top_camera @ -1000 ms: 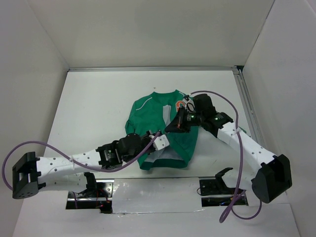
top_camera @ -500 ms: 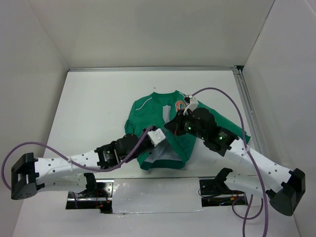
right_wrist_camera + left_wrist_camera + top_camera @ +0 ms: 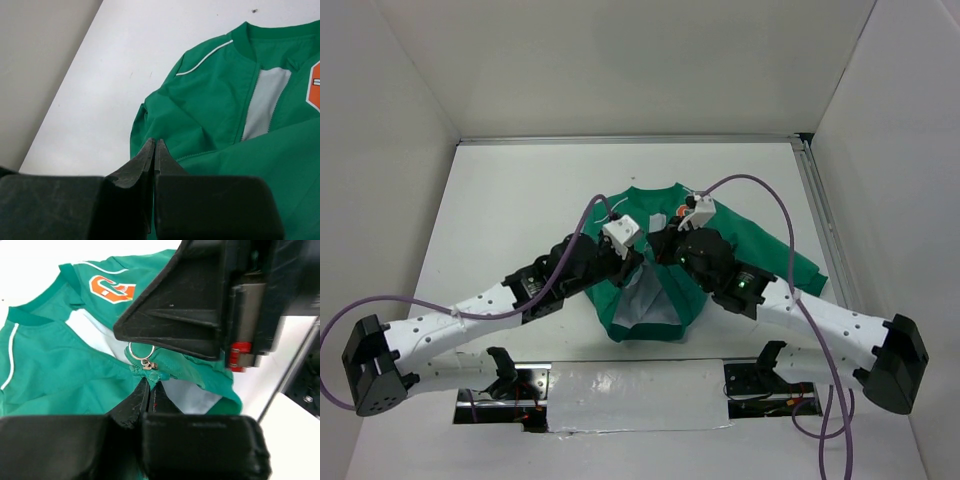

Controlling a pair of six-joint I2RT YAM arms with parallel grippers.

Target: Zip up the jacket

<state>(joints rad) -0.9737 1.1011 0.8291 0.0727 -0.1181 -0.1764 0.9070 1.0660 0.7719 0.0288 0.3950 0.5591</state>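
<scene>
Green cloth sat near the middle of the top view. The jacket (image 3: 645, 206) lay on the white table (image 3: 510, 190), a bit right of the middle. Its collar pointed to the top of the frame, and one sleeve (image 3: 775, 255) reached out to the right. Its lower part was bunched up, and the white lining (image 3: 650, 305) showed near the bottom edge. Both arms came in from the bottom corners and met over the front of the jacket.

In the right wrist view, the right gripper (image 3: 154, 146) had its two fingers pressed tight together at the bottom of the frame. I could not tell if any cloth was caught between them. Behind them was a green shoulder with a thin white line (image 3: 205, 62). The front was open at the upper right.

In the left wrist view, the left gripper (image 3: 150, 386) was closed too, low in the middle. Its tips pinched a fold of green cloth just under the zip pull (image 3: 146, 364). The pull had a small silver ring (image 3: 141, 350). The right gripper was the big black shape at the upper right, just above that ring. The orange patch (image 3: 111, 288) sat at the upper left.
</scene>
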